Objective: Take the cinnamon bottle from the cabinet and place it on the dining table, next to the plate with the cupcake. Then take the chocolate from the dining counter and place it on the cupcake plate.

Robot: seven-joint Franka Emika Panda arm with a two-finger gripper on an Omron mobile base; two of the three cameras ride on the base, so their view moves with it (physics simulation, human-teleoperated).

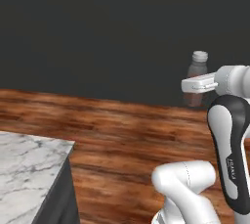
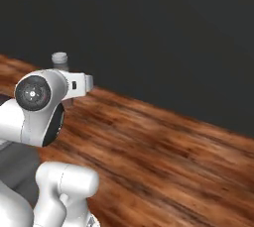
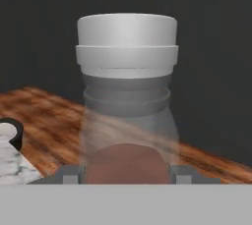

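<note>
One cinnamon bottle [image 3: 127, 96], clear and rounded with a smooth pale grey cap, is sitting upright in the pincer [image 3: 127, 176], which is pinching its reddish-brown base. Below, glossy wooden floor [image 1: 122, 135]; one veined marble table [image 1: 27, 167] is showing at the left.

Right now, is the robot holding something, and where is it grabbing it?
Yes. The gripper holds the cinnamon bottle upright by its lower body, one finger on each side, cap free above.
</note>
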